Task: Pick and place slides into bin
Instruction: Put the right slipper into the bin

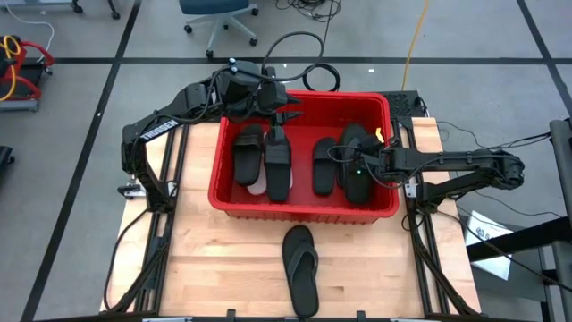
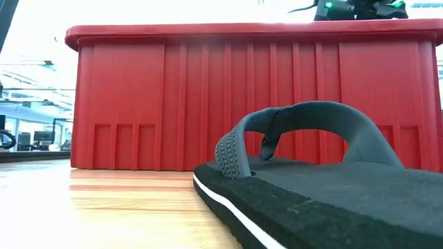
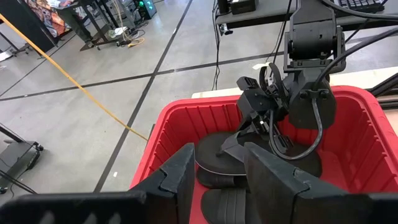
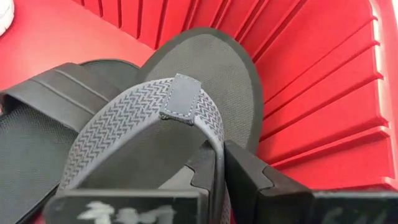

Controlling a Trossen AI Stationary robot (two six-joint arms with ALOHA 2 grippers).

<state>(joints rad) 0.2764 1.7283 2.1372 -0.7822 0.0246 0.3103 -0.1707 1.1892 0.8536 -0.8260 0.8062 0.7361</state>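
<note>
The red bin [image 1: 304,201] stands mid-table; its near wall fills the low view [image 2: 138,97]. Inside it lie black wide-strap slides [image 1: 278,161] [image 1: 323,165], and part of a white one [image 1: 259,185] shows. My right gripper [image 1: 357,168] is down in the bin's right part, shut on a black thong flip-flop [image 4: 205,68]. The other flip-flop [image 1: 301,268] lies flat on the table in front of the bin and is close up in the low view [image 2: 311,187]. My left gripper [image 1: 284,114] hangs open and empty over the bin's far left rim. My right gripper pinches the flip-flop's grey thong strap [image 4: 214,140] between its two fingers, on one branch just behind the toe post. The fingers come from above, slanting from the table's right. The flip-flop lies tilted over a black wide-strap slide [image 4: 43,124], its toe end near the bin's ribbed wall [image 4: 311,93].
The bin's thick rim [image 3: 186,106] surrounds my right gripper. Bare wooden table [image 1: 214,268] lies left and right of the flip-flop in front of the bin. Cables and an office chair [image 1: 219,13] are on the floor beyond the table's far edge.
</note>
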